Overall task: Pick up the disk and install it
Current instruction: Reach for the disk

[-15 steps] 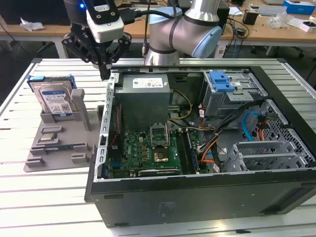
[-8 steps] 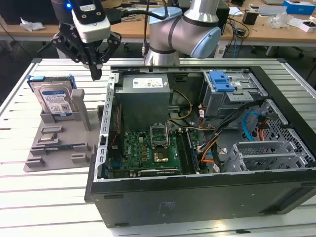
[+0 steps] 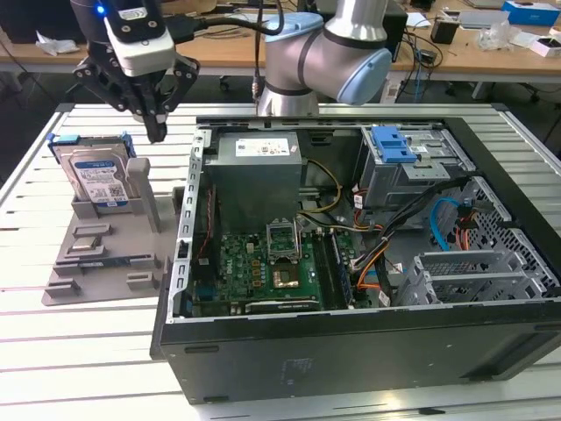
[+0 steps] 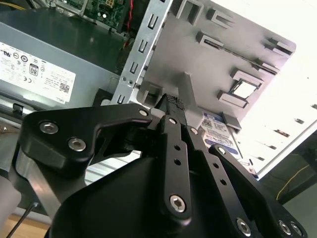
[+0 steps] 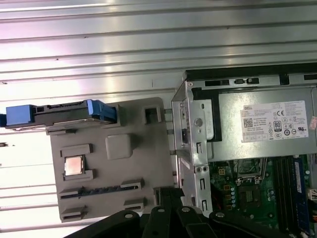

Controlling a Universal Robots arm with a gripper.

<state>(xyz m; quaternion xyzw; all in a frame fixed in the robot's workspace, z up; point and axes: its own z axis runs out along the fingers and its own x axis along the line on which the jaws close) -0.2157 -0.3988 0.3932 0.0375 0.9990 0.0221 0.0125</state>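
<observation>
The disk (image 3: 95, 175), silver with a white-and-blue label and blue side rails, stands upright on its edge in the back slot of a grey holder (image 3: 114, 241) on the exterior view's left. My gripper (image 3: 157, 132) hangs above the holder, a little to the exterior view's right of the disk and clear of it, fingers shut with nothing between them. In the second wrist view the black fingers (image 4: 174, 124) point toward the holder, with the disk's label (image 4: 218, 130) just beyond them. The first wrist view shows the disk (image 5: 59, 113) edge-on.
An open computer case (image 3: 351, 338) lies right of the holder, with a grey power supply (image 3: 257, 167), motherboard (image 3: 263, 263) and blue-latched drive bay (image 3: 392, 145). The holder also carries a small chip (image 5: 74, 165). Everything rests on a slatted aluminium table (image 3: 53, 342).
</observation>
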